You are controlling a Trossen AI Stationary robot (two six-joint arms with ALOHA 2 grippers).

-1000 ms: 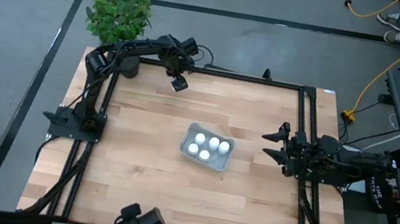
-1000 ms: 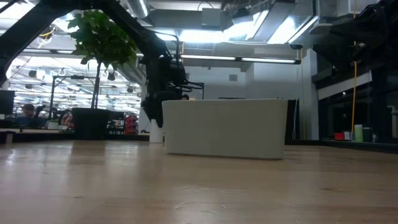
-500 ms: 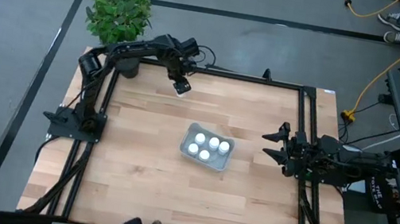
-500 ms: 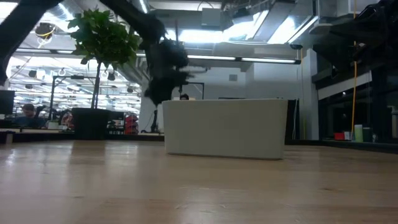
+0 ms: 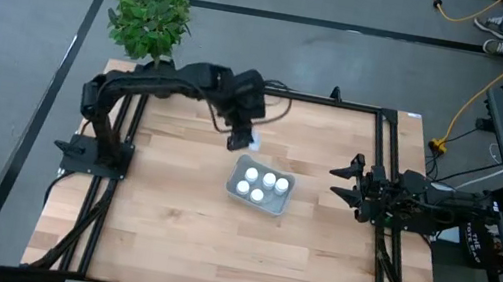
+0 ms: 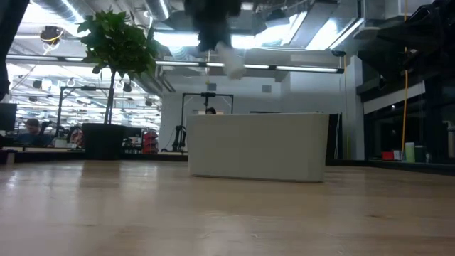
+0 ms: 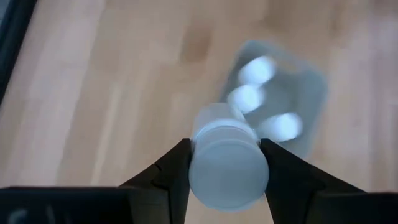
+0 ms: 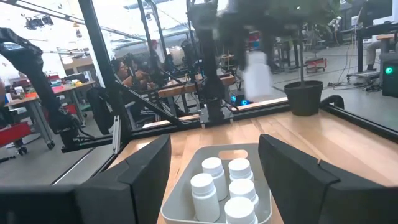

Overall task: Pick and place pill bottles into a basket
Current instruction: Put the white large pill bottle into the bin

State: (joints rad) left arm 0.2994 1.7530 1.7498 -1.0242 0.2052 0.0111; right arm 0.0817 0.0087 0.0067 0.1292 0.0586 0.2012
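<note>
The left gripper (image 7: 225, 171) pinches a white pill bottle (image 7: 227, 163) across its cylindrical body, cap facing the lens, in the lower middle of the left wrist frame. In the high view it hangs just upper left of the grey-blue basket (image 5: 281, 203), which sits at frame centre holding five bottles (image 5: 260, 186). The bottle looks light, rigid and smooth, so a squeeze across the sides probably suits it, though it could slip. The right gripper (image 5: 344, 186), jaws spread, waits at the right edge.

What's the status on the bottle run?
Left gripper shut on a pill bottle, airborne near the basket. Five bottles inside. Right gripper open, waiting at table edge. Path clear.
</note>
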